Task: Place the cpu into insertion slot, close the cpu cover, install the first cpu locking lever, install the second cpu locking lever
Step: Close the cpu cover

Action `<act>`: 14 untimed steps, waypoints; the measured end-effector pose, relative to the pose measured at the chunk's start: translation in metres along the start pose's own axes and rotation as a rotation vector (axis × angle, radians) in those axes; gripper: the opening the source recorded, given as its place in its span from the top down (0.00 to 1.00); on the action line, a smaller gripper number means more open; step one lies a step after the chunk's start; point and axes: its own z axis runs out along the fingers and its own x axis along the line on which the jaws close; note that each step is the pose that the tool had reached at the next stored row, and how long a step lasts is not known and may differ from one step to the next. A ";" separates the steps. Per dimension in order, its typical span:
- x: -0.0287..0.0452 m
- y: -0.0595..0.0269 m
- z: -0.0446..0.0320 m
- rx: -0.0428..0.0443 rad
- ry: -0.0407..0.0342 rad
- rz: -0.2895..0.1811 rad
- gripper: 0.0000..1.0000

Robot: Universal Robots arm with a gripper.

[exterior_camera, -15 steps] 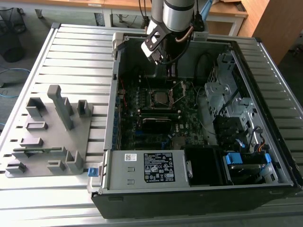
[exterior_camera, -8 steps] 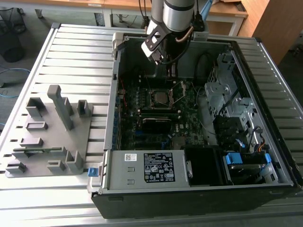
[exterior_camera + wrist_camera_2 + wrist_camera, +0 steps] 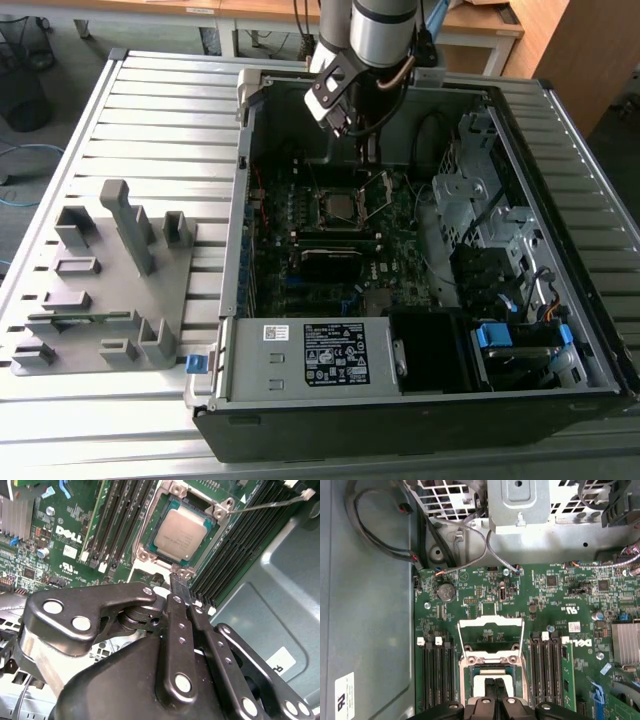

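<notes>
cpu (image 3: 183,533) seated flat in slot (image 3: 158,523) | cover (image 3: 490,622) flipped open, on slot's side toward the exterior view's right | lever (image 3: 270,502) unlatched, sticking out | gripper (image 3: 184,594) narrow, fingers pinched together, empty, just beside cpu

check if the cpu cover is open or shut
Open. The cpu cover is swung back off the socket, and the cpu lies bare inside it.
</notes>
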 end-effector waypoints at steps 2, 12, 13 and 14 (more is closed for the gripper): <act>0.0001 0.0026 0.0002 0.0000 0.0000 0.000 0.90; 0.0002 0.0038 0.0003 0.0000 0.0000 0.000 0.90; 0.0003 0.0042 0.0003 0.0000 0.0000 0.000 0.90; 0.0003 0.0048 0.0004 0.0000 0.0000 0.000 0.90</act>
